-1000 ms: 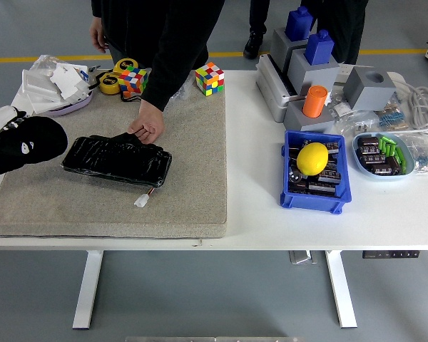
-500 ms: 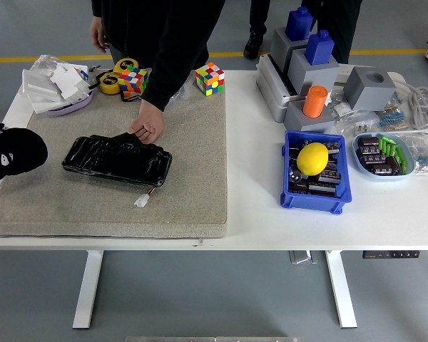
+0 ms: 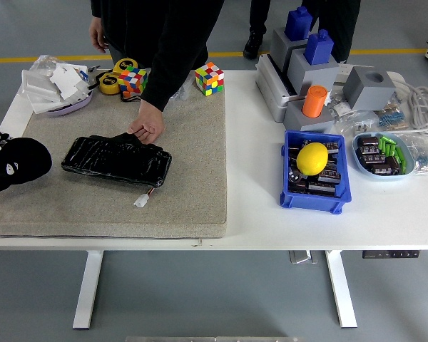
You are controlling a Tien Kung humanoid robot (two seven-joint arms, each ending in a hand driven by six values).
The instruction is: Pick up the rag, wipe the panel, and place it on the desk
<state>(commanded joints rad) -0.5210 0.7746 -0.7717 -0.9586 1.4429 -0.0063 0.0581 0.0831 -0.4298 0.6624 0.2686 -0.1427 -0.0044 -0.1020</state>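
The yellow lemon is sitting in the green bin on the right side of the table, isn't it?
Not quite. The yellow lemon is on the right side of the table, but the bin it sits in is blue, not green. The head view shows this. The only green things nearby are small pieces in the pale dish beside the bin.
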